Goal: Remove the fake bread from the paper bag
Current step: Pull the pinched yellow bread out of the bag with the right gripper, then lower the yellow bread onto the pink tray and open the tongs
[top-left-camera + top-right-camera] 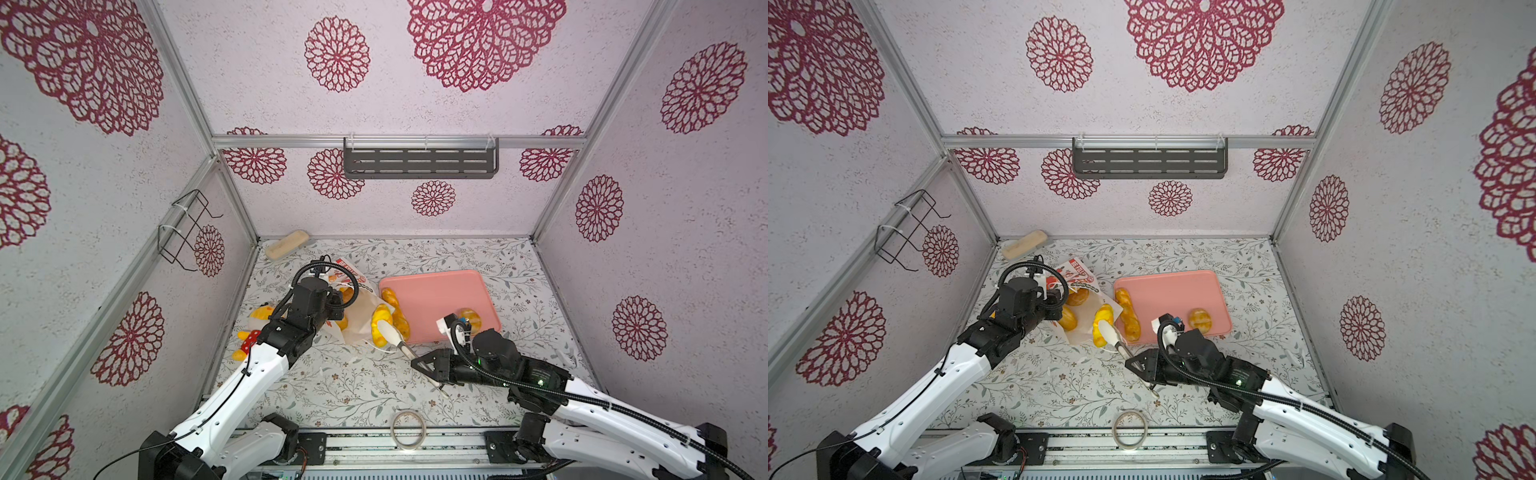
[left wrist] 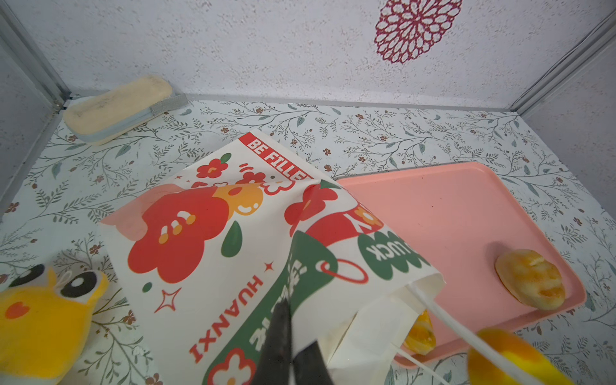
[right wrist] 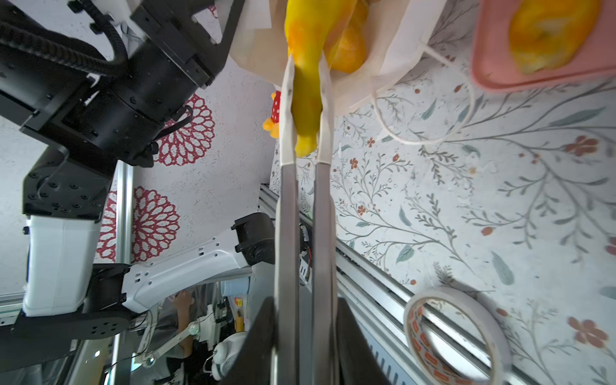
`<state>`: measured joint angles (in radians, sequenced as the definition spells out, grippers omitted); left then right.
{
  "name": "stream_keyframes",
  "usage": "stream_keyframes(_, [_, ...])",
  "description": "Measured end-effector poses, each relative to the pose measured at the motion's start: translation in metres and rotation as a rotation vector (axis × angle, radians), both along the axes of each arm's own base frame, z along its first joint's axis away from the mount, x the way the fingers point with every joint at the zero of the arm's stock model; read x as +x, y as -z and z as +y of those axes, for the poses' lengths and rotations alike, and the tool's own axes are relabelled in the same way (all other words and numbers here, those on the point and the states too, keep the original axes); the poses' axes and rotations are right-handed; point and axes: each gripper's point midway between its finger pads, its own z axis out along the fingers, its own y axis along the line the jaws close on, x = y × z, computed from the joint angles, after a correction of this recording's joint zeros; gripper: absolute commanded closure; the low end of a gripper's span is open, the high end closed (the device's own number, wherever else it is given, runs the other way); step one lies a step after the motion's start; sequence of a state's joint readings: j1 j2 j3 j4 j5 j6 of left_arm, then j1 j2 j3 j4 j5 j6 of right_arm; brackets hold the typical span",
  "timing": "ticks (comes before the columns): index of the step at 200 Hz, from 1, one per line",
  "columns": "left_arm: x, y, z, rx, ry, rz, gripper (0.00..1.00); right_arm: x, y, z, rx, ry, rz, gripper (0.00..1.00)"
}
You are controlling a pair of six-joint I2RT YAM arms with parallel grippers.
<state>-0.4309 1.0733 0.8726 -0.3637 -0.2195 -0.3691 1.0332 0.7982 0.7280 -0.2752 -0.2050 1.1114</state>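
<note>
Bread [image 3: 306,66] in tongs [image 3: 287,216] beyond right pincer [image 3: 305,310], at paper bag [image 3: 396,36] mouth

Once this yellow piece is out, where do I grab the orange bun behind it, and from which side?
Probably close the tongs across the near rounded end of the orange bun, entering through the mouth of the paper bag along their present line. Paper flanks the bun, the left tool pinches the bag wall, and the yellow bread in the tongs blocks it.
</note>
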Motion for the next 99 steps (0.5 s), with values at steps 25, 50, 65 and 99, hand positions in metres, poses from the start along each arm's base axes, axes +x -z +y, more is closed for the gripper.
stream_keyframes(25, [-0.001,0.0,0.0,0.009,0.006,0.0,1.0,0.026,-0.001,-0.024,-0.076,0.096,-0.032,1.0])
stream_keyframes(50, [-0.004,-0.001,0.001,0.016,0.015,0.001,1.0,0.068,0.017,-0.053,-0.177,0.212,-0.04,1.0])
stream_keyframes(65, [-0.006,-0.003,0.002,0.016,0.019,-0.002,1.0,0.089,0.034,-0.061,-0.252,0.225,-0.024,1.0])
stream_keyframes(99, [-0.011,-0.005,0.004,0.018,0.023,-0.001,1.0,0.117,0.062,-0.052,-0.368,0.114,-0.006,1.0])
